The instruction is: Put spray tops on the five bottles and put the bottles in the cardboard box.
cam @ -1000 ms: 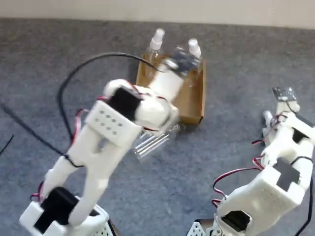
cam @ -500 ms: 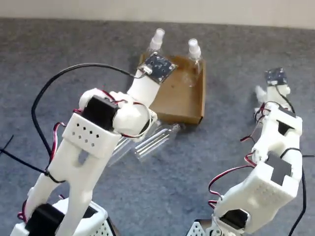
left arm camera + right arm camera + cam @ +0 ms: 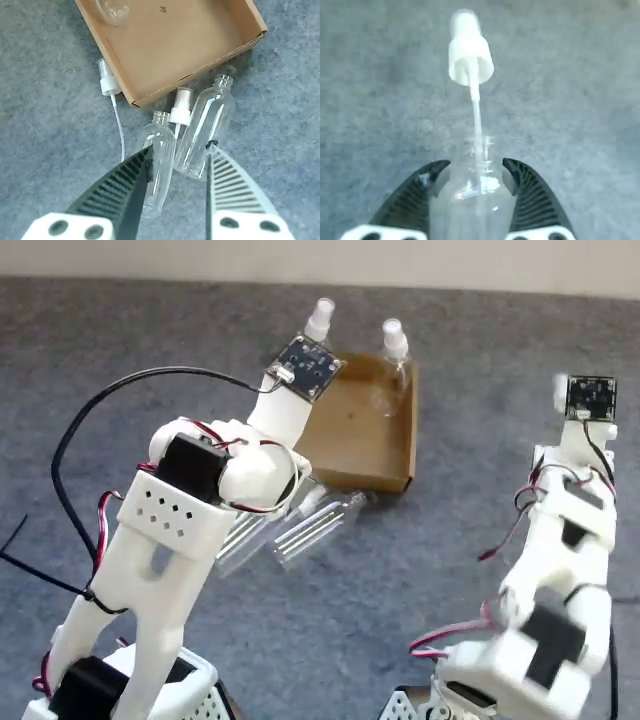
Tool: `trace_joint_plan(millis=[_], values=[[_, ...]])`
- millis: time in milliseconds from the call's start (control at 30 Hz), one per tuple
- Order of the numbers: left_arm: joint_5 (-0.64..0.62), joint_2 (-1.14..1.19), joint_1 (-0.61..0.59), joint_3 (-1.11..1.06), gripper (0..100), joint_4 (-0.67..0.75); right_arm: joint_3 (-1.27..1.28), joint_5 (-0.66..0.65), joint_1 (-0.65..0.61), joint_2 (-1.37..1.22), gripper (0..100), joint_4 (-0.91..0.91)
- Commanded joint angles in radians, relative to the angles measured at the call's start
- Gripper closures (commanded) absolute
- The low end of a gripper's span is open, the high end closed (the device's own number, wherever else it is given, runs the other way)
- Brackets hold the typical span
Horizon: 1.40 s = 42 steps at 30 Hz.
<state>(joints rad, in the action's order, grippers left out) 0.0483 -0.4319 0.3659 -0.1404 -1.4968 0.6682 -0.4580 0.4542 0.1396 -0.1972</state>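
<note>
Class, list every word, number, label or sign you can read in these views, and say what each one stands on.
No text can be read in any view.
cardboard box: one small dark mark on its floor, too small to read.
loose bottles and spray tops: no labels.
bottle in the right gripper: no label.

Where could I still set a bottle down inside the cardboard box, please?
In the cardboard box, the near floor is bare; two capped bottles stand at its far wall. Outside its near wall, two uncapped bottles and loose spray tops crowd the carpet.
</note>
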Motion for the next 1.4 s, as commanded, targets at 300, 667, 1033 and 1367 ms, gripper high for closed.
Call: trace_joint_plan(millis=[300,667,1033,1367], values=[[0.049,-0.03,0.151,0.012,84,0.086,0.166,-0.092,0.039,0.651,99.5,-0.259],[0.051,-0.033,0.067,0.065,84,0.158,0.217,0.232,-0.148,0.947,99.5,-0.282],[0.052,-0.033,-0.128,0.234,84,0.164,0.217,0.446,-0.487,1.129,99.5,-0.292],[0.107,-0.033,-0.171,0.317,84,0.166,0.28,0.614,-0.639,1.205,99.4,-0.028]])
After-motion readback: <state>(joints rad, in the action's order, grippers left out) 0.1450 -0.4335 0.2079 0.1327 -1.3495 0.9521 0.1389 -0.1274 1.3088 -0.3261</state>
